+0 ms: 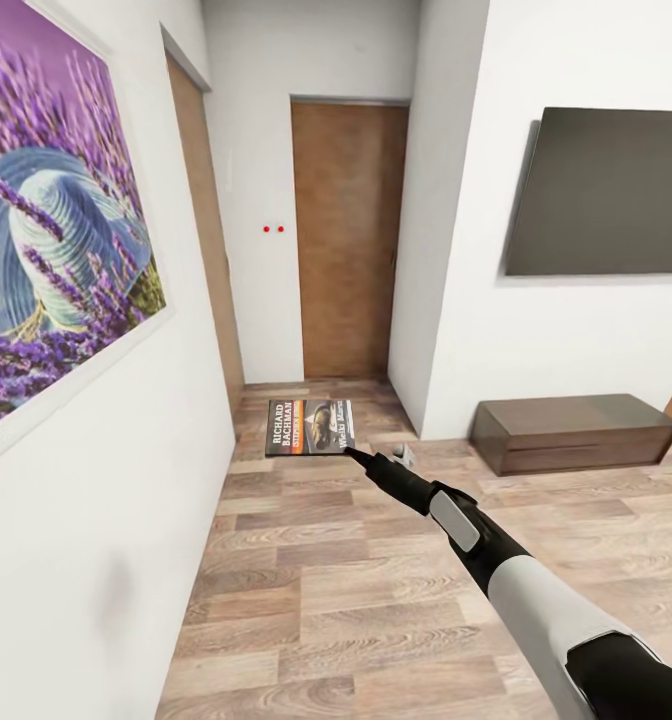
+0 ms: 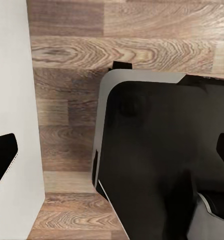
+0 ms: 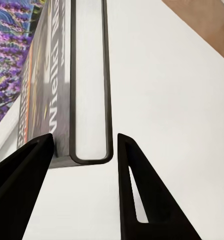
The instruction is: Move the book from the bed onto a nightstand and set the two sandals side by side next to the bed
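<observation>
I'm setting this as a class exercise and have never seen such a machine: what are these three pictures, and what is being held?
They are simulator renders from a wheeled two-armed robot. The head view looks forward down a white-walled hallway with wood-plank floor, a brown door and a lavender painting. The right claw holds out a thin dark paperback book lettered "RICHARD BACHMAN". The right wrist view looks along that claw's black fingers, closed on the book's edge. The left wrist view shows floor planks and the robot's own dark body.

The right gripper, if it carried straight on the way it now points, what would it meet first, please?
The right gripper, shut on the book, points across the hallway. Beyond the book, it would first meet the white wall on the left, though depth is hard to judge.
</observation>
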### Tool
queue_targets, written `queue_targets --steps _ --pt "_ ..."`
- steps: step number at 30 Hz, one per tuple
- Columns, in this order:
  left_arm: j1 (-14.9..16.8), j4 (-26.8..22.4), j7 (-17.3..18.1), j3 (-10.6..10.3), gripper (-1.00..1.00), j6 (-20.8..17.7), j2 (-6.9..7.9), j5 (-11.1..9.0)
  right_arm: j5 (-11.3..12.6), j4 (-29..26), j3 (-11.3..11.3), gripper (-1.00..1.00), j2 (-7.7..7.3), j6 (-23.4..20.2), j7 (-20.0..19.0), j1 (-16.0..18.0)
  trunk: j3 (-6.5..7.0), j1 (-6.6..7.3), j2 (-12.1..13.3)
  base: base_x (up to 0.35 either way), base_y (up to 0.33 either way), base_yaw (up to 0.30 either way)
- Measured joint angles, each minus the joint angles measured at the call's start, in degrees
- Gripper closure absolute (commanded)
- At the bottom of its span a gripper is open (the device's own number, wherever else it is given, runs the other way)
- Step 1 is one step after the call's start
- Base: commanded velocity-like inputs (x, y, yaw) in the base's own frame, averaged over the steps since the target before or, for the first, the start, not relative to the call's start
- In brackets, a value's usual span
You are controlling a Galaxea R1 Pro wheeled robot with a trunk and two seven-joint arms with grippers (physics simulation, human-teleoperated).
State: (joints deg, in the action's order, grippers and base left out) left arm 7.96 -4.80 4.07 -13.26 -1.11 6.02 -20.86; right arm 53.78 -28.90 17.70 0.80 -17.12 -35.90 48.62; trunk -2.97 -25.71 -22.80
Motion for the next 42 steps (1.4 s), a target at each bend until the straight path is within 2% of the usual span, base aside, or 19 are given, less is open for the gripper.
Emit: queue_targets --steps 12,24,42 --pt "-0.01 0.01 -0.07 0.0 -1.0 0.06 -0.04 0.01 0.0 -0.02 -0.01 1.0 -0.05 -0.01 -0.06 -0.01 0.0 0.0 0.0 0.336 0.0 -0.067" --pt "-0.01 0.02 -0.2 -0.08 -1.0 0.13 -0.69 0.01 0.0 -0.02 -0.09 1.0 -0.09 -0.02 -0.04 -0.01 0.0 -0.02 0.01 0.231 0.0 -0.247" --pt "-0.04 0.01 -0.39 -0.09 -1.0 0.3 -1.13 0.02 0.0 -0.02 -0.1 1.0 -0.09 -0.02 -0.04 -0.01 0.0 -0.02 0.01 0.113 0.0 -0.271"
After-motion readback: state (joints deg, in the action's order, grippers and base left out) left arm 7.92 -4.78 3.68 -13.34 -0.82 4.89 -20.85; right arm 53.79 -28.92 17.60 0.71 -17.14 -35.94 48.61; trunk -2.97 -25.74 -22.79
